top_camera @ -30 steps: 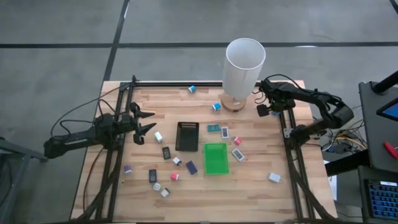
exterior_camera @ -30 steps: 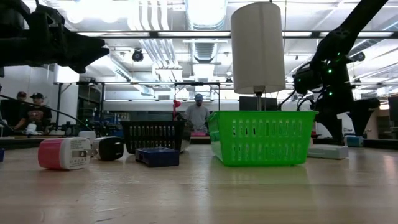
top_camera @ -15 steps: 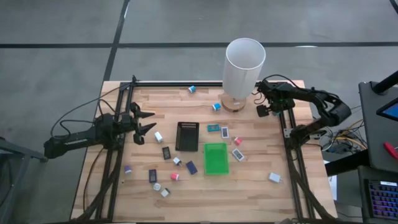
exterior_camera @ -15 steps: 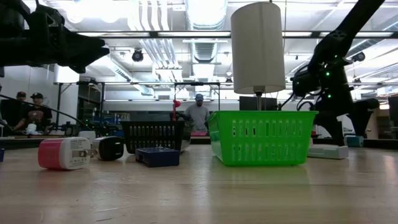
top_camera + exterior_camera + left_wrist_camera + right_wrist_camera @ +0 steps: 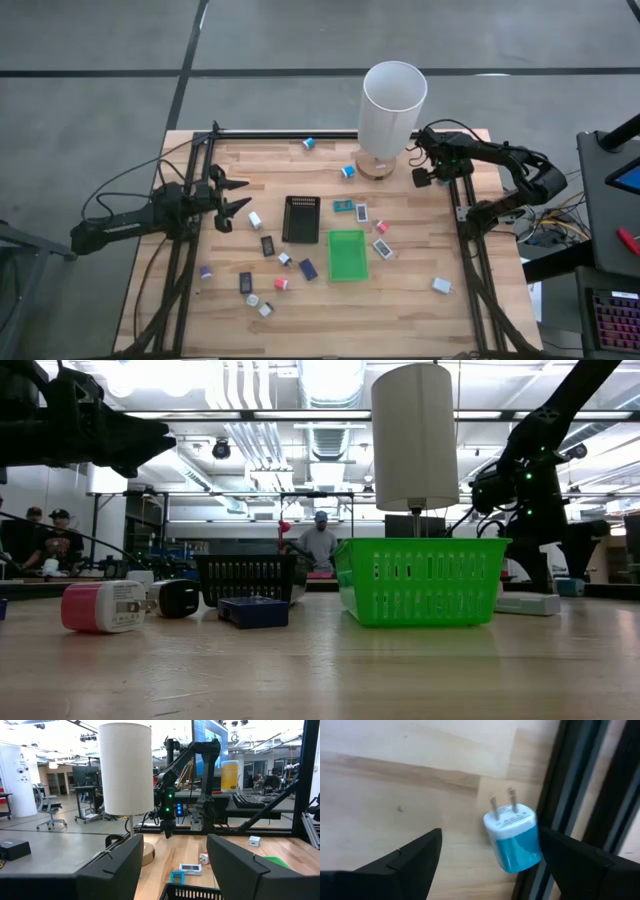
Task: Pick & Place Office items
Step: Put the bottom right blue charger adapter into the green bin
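Not much has shifted since a second ago: only the right arm's wrist has nudged a touch near the lamp, everything else is sitting where it was.

Going left to right: the left gripper [image 5: 236, 196] is hovering at the left side of the light wooden worktop [image 5: 400, 300], fingers spread wide and holding nothing. Just beside it a small white charger block [image 5: 255, 219] is lying loose, with more of the tiny office items [image 5: 262, 290] scattered below it, white, pink-red and dark blue ones. In the middle, the black ribbed rectangular tray [image 5: 300, 219] and the bright green rectangular tray [image 5: 347, 254] are sitting side by side, a few flat packets around them. Behind stands the tall white cylinder lamp on a round wooden base [image 5: 391, 115].

Over on the right, the right gripper [image 5: 422, 170] is pointing down by the black frame rail, fingers fully apart and empty. Its wrist camera is looking straight at a blue-and-white plug charger [image 5: 513, 839] lying against the rail, sitting between the fingers' line.

I'd say it's lining up a pick. Next it's going to need to straddle the charger without snagging the rail, then close.
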You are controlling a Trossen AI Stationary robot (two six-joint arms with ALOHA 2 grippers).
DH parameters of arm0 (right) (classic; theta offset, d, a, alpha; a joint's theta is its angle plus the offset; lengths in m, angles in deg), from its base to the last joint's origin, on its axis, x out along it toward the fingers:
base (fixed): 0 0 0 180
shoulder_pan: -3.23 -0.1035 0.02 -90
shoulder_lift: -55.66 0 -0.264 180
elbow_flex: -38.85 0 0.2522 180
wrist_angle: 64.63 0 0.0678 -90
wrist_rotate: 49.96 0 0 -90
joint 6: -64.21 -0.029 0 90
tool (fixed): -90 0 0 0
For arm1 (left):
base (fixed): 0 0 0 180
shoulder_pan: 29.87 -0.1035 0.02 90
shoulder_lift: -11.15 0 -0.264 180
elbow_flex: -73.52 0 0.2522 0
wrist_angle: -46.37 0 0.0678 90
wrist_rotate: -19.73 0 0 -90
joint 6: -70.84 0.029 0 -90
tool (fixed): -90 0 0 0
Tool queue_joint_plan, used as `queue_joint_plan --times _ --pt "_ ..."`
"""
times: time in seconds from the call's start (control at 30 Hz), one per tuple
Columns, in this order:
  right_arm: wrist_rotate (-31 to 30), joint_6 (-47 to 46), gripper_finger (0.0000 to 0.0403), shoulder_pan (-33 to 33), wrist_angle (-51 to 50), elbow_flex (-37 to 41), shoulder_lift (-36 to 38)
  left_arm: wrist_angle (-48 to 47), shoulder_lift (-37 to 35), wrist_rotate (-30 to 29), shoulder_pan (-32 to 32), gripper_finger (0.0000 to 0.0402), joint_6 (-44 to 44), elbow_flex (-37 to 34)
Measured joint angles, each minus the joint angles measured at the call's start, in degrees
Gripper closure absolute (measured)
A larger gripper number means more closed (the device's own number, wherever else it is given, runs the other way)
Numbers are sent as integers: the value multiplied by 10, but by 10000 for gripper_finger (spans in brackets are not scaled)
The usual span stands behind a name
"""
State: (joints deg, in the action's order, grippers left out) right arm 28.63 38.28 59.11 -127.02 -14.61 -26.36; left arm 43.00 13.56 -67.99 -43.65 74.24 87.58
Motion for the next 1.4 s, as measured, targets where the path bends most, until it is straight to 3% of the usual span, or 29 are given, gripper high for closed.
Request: queue_joint_plan --times 0.3,0.57,0.8,1.4 --pt "16 0 77 -1 0 0 0 0 0 0 0 177 0 0" --pt "-5 -11 83 -1 5 0 0 0 0 0 0 177 0 0" --pt "55 -6 154 -1 32 8 1 0 0 0 0 177 0 0" --pt "65 -9 270 -2 70 27 2 0 0 0 0 177 0 0"
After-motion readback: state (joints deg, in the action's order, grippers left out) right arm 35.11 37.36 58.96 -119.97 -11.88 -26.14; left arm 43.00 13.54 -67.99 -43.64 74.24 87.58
